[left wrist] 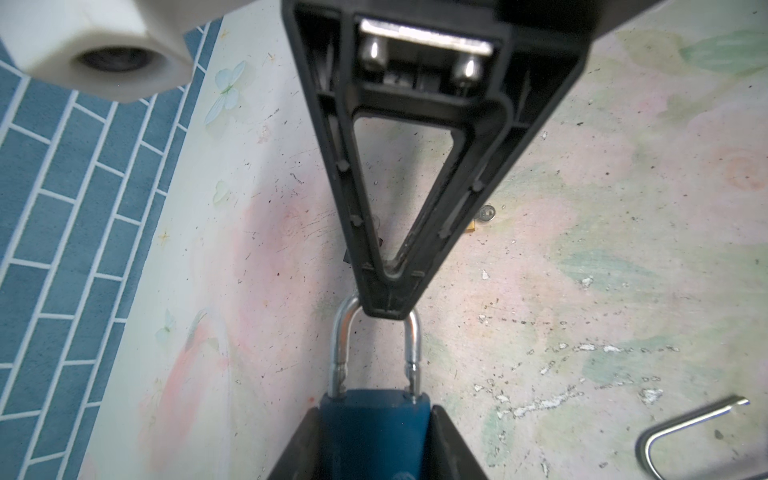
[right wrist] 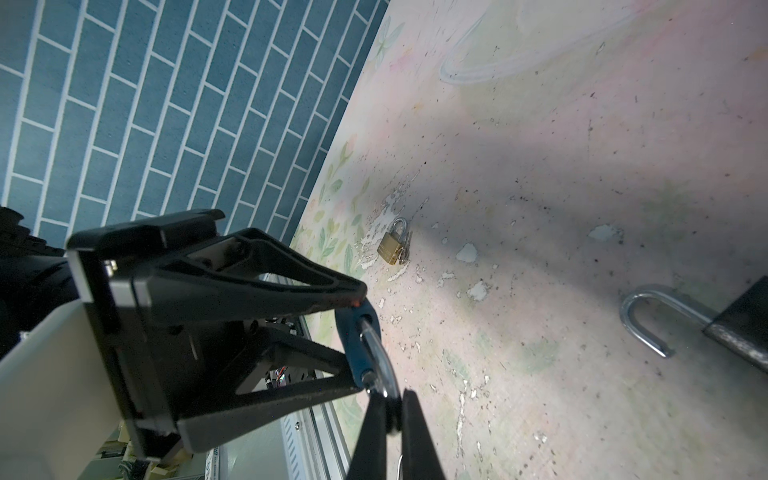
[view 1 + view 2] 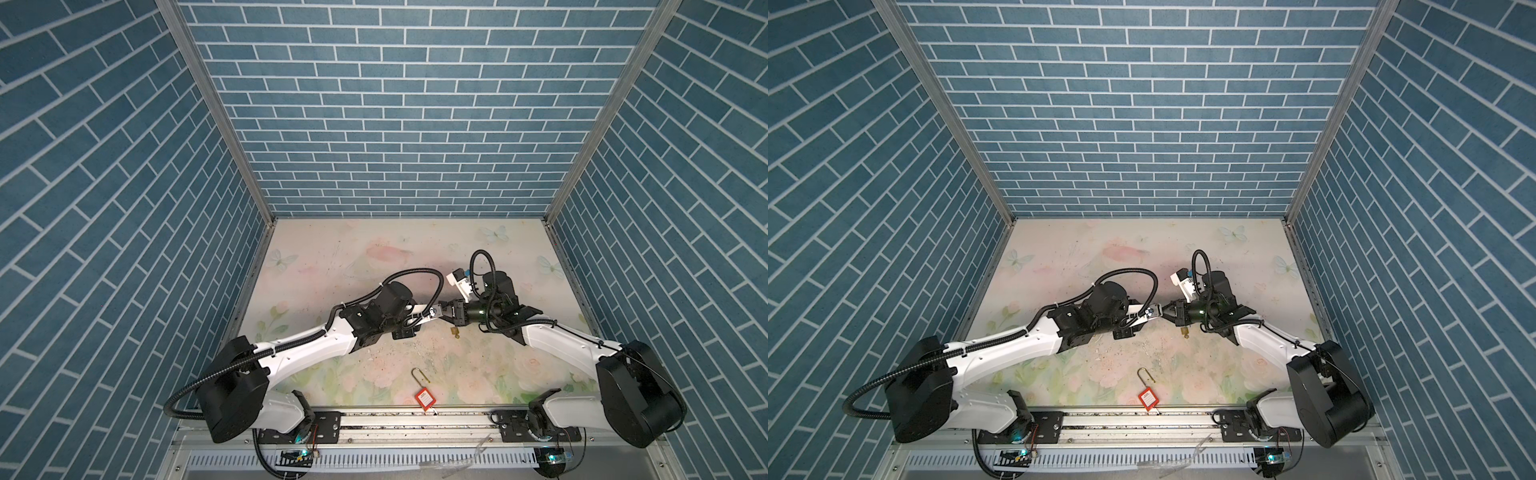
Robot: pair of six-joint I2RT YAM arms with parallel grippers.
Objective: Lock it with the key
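Observation:
A blue padlock [image 1: 374, 432] with a silver shackle [image 1: 343, 332] is held above the table between both arms. My left gripper [image 1: 374, 440] is shut on its blue body. My right gripper [image 2: 392, 419] is shut on the top of the shackle [image 2: 384, 365]. In both top views the grippers meet tip to tip at mid-table, the left [image 3: 431, 313] against the right [image 3: 443, 312]. The padlock's keyhole end is hidden between my left fingers. Small keys [image 2: 405, 249] lie on a ring beside a brass padlock [image 2: 392, 247] on the table; no key shows at the blue padlock.
The brass padlock [image 3: 454, 331] lies just in front of my right gripper. A red padlock [image 3: 424, 398] with a long open shackle [image 1: 685, 419] lies near the table's front edge. Blue brick walls close in the back and both sides. The floral tabletop [image 3: 332, 257] is scratched and chipped.

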